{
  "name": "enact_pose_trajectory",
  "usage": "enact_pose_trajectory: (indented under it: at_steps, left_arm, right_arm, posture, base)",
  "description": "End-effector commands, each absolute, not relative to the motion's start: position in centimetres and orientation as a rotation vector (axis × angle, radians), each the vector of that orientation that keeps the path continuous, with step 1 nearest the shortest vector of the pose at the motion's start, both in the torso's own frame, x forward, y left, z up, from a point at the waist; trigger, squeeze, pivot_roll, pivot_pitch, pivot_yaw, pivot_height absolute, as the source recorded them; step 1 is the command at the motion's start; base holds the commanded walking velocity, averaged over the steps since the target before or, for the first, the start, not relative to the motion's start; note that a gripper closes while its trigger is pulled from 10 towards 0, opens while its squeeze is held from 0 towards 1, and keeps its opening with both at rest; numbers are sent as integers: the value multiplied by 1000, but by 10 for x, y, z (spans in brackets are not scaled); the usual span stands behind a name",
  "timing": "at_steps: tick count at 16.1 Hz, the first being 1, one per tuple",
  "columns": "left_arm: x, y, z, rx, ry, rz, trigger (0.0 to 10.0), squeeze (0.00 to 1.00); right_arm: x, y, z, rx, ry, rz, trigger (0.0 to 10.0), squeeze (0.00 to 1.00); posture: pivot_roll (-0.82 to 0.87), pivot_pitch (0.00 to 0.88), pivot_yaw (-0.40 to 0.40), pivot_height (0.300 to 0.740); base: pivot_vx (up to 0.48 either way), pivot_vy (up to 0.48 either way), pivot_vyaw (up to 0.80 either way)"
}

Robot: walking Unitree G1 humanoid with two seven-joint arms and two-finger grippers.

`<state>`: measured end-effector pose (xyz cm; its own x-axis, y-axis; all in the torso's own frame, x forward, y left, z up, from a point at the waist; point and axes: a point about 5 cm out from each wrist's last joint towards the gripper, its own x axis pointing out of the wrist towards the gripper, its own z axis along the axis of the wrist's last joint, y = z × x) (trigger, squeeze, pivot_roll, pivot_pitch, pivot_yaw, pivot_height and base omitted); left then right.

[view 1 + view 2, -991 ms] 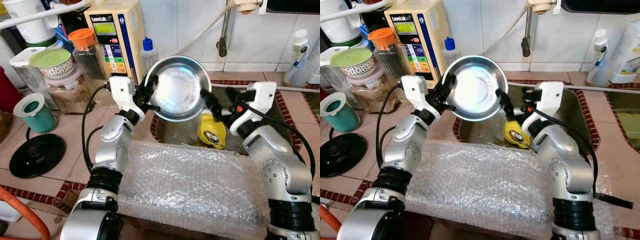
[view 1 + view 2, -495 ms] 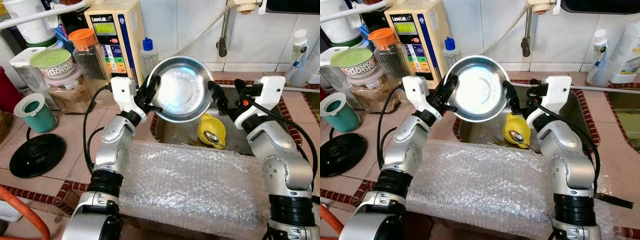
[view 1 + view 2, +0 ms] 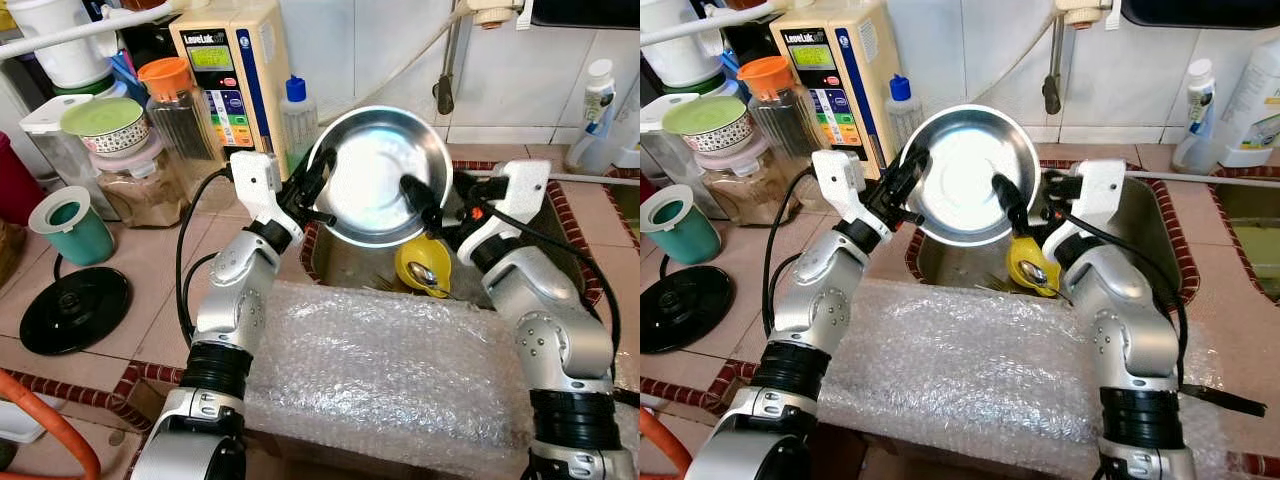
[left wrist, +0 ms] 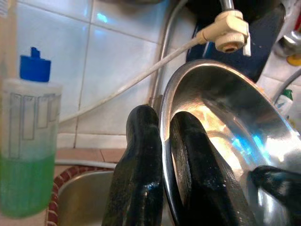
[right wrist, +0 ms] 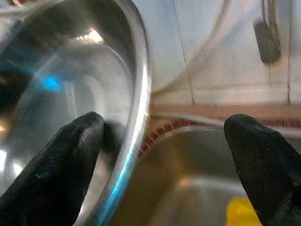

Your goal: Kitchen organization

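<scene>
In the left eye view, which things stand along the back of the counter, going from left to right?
Green-lidded bowl → orange-lidded jar → beige appliance → blue-capped bottle → white bottle.

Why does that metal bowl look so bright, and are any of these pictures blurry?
In the left eye view the steel bowl mirrors light as a white glare patch. The right wrist view is soft: the bowl rim and the right end effector are out of focus. The left wrist view is sharper, with blue-white reflections beside the left end effector.

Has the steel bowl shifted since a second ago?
Yes. The steel bowl, pinched by the left gripper, moved toward the robot's right, farther from the water machine.
</scene>
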<state>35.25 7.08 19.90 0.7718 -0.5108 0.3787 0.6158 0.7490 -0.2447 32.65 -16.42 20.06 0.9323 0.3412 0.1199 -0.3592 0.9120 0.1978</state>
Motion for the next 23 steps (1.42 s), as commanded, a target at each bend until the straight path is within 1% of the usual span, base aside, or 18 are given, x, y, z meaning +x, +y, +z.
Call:
enact_pose_trajectory:
  at_steps: [1,5,9,15,17,21,23]
  left_arm:
    - [350,73,211,-373,-349,-648,0,0]
    - [342,77,212,-371,-353,-681,0,0]
    - [338,74,210,-376,-346,-690,0,0]
    - [336,71,213,-341,-358,-718,0,0]
    - [336,70,212,-337,-356,-718,0,0]
    - [335,70,209,-321,-337,-725,0,0]
    - [334,69,207,-287,-309,-763,0,0]
  right_arm:
    - [331,-167,198,240,-53,324,0,0]
    - [330,-169,200,294,-42,300,0,0]
    - [329,-172,195,333,-13,282,0,0]
    - [325,-176,174,357,176,324,0,0]
    - [326,-180,173,376,184,302,0,0]
    - [325,-180,175,371,185,296,0,0]
    - [326,-181,176,367,172,271,0,0]
  posture:
    - [-30,0,107,740]
    - [-29,0,111,740]
    - [-31,0,116,740]
    - [-37,0,114,740]
    - [-37,0,111,740]
    - [-37,0,113,740]
    - [-33,0,114,740]
  base:
    - [0,0,0]
    - [0,0,0]
    - [0,0,0]
    - [0,0,0]
    - [0,0,0]
    - [0,0,0]
    - [0,0,0]
